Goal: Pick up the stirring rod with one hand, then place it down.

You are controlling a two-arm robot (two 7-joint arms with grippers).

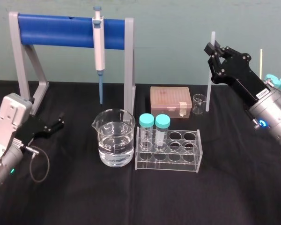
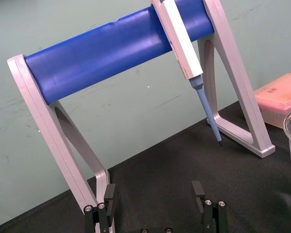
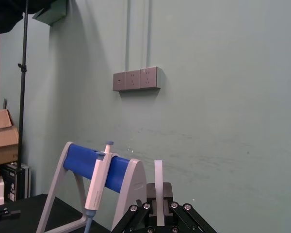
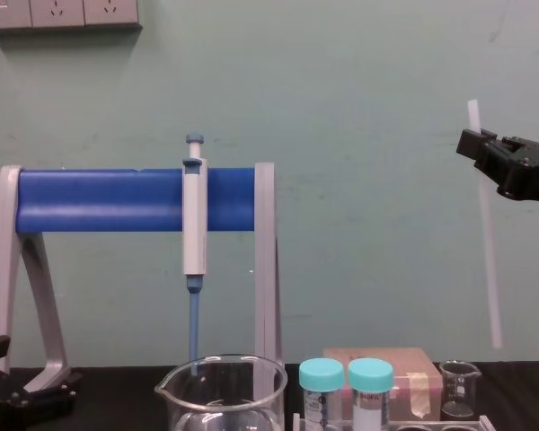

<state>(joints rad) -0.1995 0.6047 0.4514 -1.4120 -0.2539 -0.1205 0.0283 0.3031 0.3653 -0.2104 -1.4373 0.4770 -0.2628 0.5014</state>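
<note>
Silver wrists (image 1: 9, 117) carry the black, angular left gripper (image 1: 61, 123) and right gripper (image 1: 211, 50).

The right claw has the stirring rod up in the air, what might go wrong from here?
The right claw grips the stirring rod near its top, so the long lower part may swing or slip. Its lower end hangs close to the small beaker, and lowering it could tip that over. The left claw sits parked by the stand.

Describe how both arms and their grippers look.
Both arms end in silver-grey wrist housings carrying black, angular grippers with screws. The left gripper has a looping grey cable and a green light; the right gripper bears a white label and a blue light.
</note>
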